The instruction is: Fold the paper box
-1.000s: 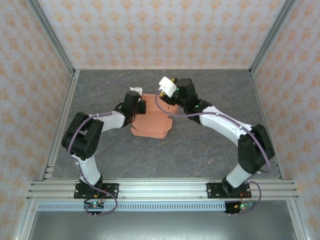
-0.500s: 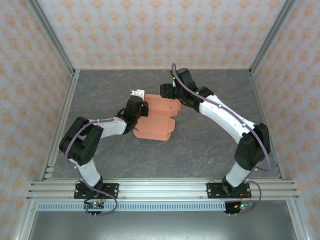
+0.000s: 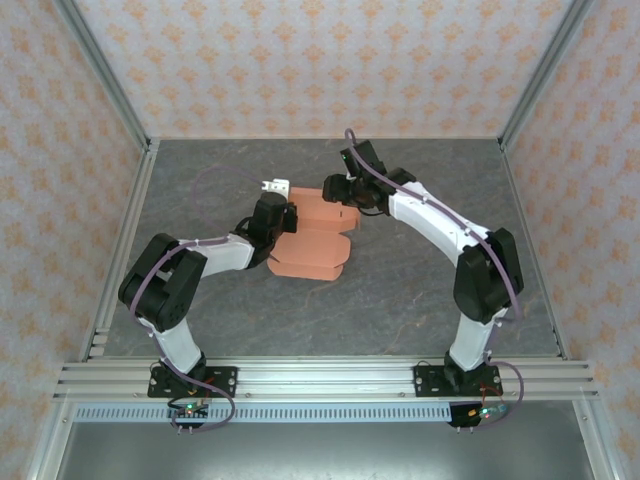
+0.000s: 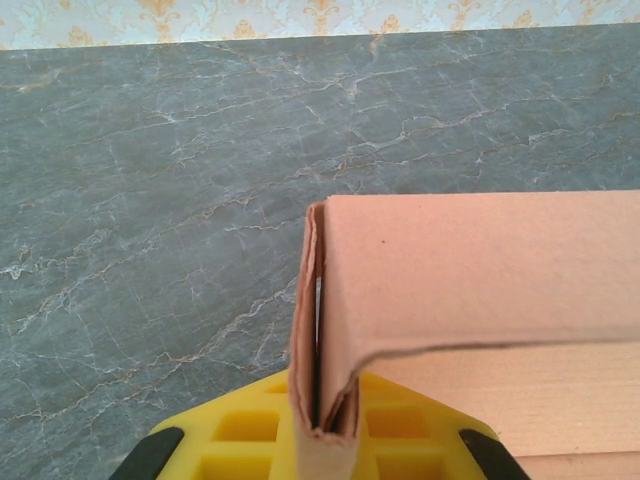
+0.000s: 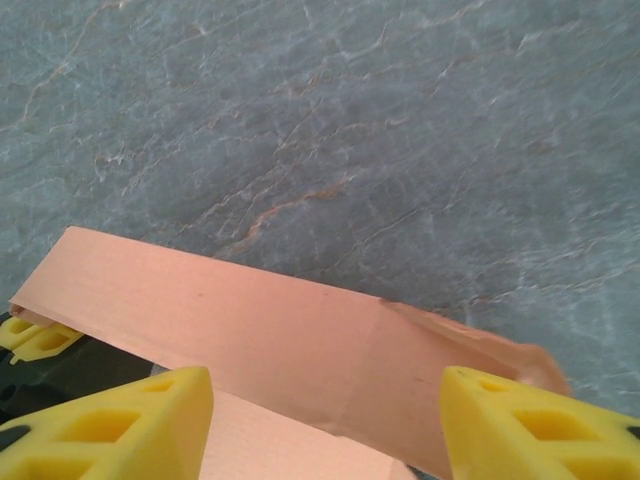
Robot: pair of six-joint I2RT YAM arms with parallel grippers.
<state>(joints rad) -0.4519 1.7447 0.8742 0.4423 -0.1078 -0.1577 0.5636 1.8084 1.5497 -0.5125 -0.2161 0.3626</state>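
Right now, on table (image 3: 420, 290), a touch left of centre, between both arms: box (image 3: 312, 252), half-formed, base flat and far wall stood up. Pinched at the left corner by left gripper (image 4: 322, 438), closed firmly on a doubled layer of card. Spread wide across the far wall on the other side: right gripper (image 5: 325, 425), yellow fingers (image 5: 140, 415) set well apart, clamping nothing. Looks like mid-fold, wall raised but not locked in. Plenty to go wrong from here, probably. Pushing down with the right before lining up on the crease: likely crumpling of thin card, rumpled as it is near the right end of that wall. Pulling the two arms apart: risk of tearing at the pinched corner, or of card slipping free. Letting go on the left too soon: likely flopping open, or skating off across that smooth stone-look surface.
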